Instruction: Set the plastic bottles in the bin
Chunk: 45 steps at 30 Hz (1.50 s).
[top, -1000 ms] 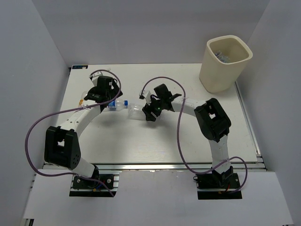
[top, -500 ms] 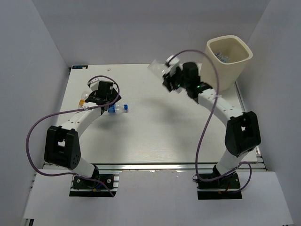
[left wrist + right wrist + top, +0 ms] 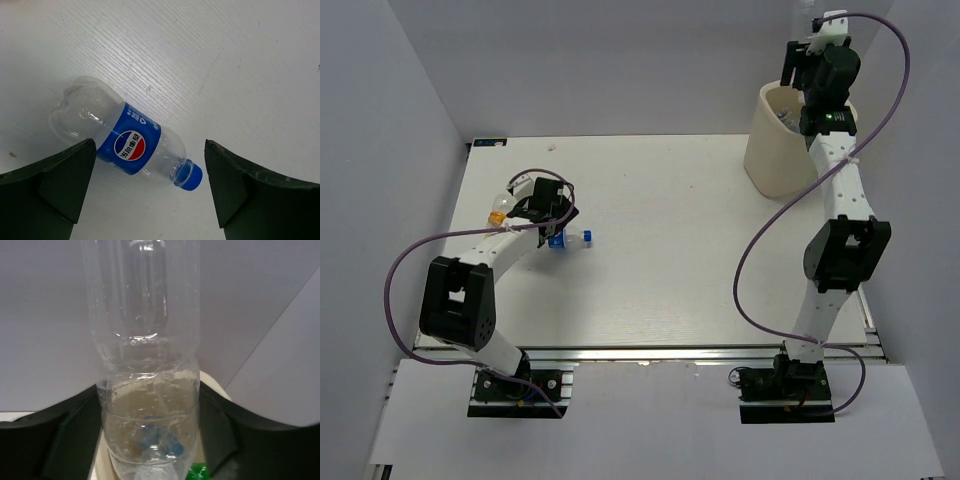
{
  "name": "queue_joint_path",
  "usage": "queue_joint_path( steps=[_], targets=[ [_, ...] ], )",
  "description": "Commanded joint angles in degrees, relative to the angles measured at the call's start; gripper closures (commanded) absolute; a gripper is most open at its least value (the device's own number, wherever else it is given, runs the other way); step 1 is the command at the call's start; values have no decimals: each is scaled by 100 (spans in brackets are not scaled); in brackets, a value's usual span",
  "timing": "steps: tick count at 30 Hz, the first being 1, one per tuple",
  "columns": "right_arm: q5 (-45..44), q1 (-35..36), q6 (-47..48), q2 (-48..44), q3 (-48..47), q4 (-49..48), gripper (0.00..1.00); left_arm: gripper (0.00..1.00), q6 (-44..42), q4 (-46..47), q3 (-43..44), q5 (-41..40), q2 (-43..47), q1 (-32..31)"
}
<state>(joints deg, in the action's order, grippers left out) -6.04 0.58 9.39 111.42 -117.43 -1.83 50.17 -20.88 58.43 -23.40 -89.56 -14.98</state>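
Note:
A clear bottle with a blue label and blue cap (image 3: 125, 142) lies on its side on the white table, left of centre (image 3: 571, 240). My left gripper (image 3: 150, 192) hovers over it, open, one finger on each side and not touching it (image 3: 546, 200). My right gripper (image 3: 817, 65) is raised over the cream bin (image 3: 785, 150) at the back right. It is opening to let go of a clear unlabelled bottle (image 3: 147, 390), held neck down, with the bin's rim (image 3: 215, 385) below it.
Several bottles lie inside the bin; blue bits and a green piece (image 3: 197, 472) show there. A clear bottle with an orange label (image 3: 500, 213) lies just left of my left gripper. Grey walls enclose the table on three sides.
My right arm has lifted the clear bottle from the table's middle and carried it up and right to above the bin. My left gripper has barely shifted over the blue-label bottle.

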Motion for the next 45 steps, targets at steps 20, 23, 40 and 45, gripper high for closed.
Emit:
queue_joint_path(
  steps=[20, 23, 40, 45],
  targets=[
    [1808, 178, 485, -2034, 2626, -538, 11, 2, 388, 304, 317, -122, -703, 74],
    [2010, 276, 511, -2368, 2926, -530, 11, 2, 353, 480, 536, -77, -993, 83],
    [2933, 628, -419, -3337, 3999, -443, 11, 48, -664, 1312, 811, 1028, -1355, 66],
    [2949, 645, -1992, -3205, 4043, -37, 11, 59, -2141, 2842, 213, 3518, -748, -40]
  ],
)
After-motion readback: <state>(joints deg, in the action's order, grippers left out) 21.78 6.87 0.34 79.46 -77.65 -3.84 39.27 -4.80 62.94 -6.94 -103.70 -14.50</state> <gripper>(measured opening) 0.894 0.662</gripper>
